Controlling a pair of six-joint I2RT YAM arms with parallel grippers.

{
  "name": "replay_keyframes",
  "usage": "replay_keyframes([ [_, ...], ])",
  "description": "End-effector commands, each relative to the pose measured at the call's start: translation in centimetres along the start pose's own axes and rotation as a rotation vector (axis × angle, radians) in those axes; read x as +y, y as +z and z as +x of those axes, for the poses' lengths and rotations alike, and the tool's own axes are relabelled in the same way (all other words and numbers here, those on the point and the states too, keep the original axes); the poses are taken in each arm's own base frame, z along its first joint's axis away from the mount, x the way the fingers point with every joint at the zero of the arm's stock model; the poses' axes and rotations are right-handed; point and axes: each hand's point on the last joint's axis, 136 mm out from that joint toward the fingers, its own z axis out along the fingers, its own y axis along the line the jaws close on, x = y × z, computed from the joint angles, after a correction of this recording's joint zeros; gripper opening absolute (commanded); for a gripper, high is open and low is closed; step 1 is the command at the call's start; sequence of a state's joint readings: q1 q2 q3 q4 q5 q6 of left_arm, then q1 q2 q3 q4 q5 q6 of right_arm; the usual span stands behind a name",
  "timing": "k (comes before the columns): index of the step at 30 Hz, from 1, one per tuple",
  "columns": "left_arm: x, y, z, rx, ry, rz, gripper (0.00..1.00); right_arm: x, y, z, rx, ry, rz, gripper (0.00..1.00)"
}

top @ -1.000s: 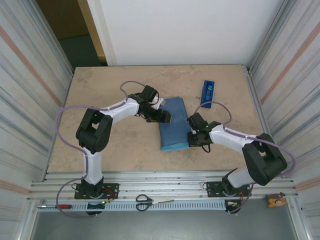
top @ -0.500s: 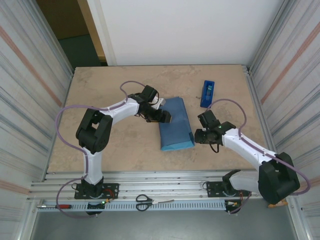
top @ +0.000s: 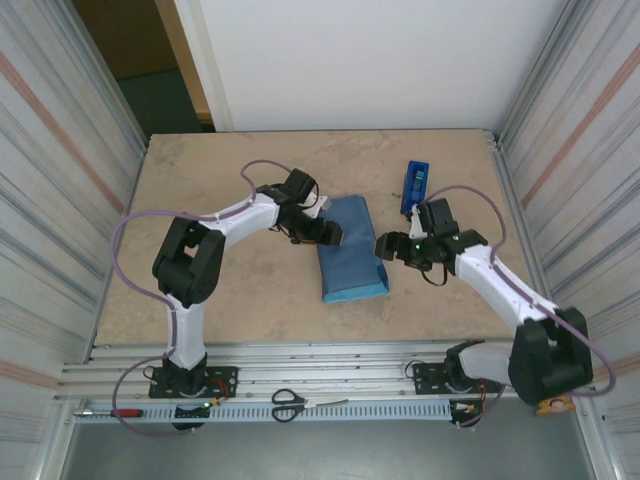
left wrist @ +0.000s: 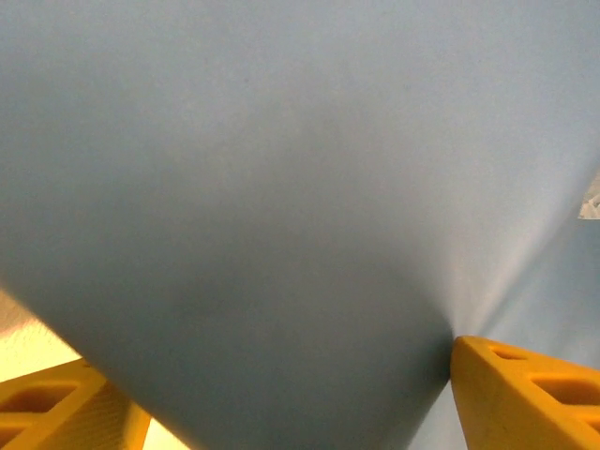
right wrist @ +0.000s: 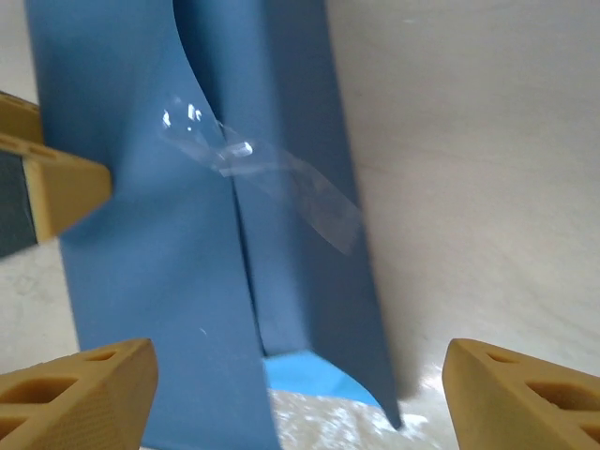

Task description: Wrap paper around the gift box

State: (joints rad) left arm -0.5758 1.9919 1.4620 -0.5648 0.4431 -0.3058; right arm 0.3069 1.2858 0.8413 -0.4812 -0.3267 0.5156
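- Top view: the paper (top: pixel 352 250), folded into a flat dark-blue parcel, lay near the middle of the surface (top: pixel 220 180), a little toward its right edge. The left claw (top: pixel 333 236) rested at the parcel's left side, just where it had been a second before. The right claw (top: pixel 383 248) had sat at the parcel's near right corner a second earlier, its fingers close together. It had since spread them and moved off, and it hung just beside the parcel's right side, farther from the near edge. A blue tape dispenser (top: pixel 416 186) stood toward the far right corner, apart from the parcel.
- Left wrist view: the paper lay very close to the lens. The yellow fingers (left wrist: pixel 525 394) stood wide apart, and the paper touched the right-hand one.
- Right wrist view: the fingers (right wrist: pixel 84 394) stood wide apart with nothing between them, over the parcel. A strip of clear tape (right wrist: pixel 281 183) crossed the seam, and the paper's light-blue face showed at the open end.
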Motion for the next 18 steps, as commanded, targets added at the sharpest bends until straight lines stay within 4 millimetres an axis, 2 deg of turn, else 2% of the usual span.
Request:
replay_keyframes([
  [1,2.0,0.2,2.1,0.100,-0.036,-0.075,0.83,1.9,0.9,-1.4,0.028,-0.006,-0.091,0.78],
  [5,1.1,-0.9,0.7,0.060,-0.051,-0.035,0.86,1.9,2.5,-2.1,0.070,0.015,-0.136,0.78],
  [7,0.7,-1.4,0.0,0.040,-0.056,-0.014,0.98,1.6,3.4,-2.0,0.098,0.023,-0.139,0.76],
  [13,0.0,-2.3,-1.2,-0.018,-0.090,0.042,0.99,2.3,4.6,-0.9,0.166,0.028,-0.213,0.74],
  [18,0.6,-1.7,-1.5,-0.021,-0.125,0.064,0.97,3.0,4.3,0.3,0.185,0.049,-0.282,0.68],
])
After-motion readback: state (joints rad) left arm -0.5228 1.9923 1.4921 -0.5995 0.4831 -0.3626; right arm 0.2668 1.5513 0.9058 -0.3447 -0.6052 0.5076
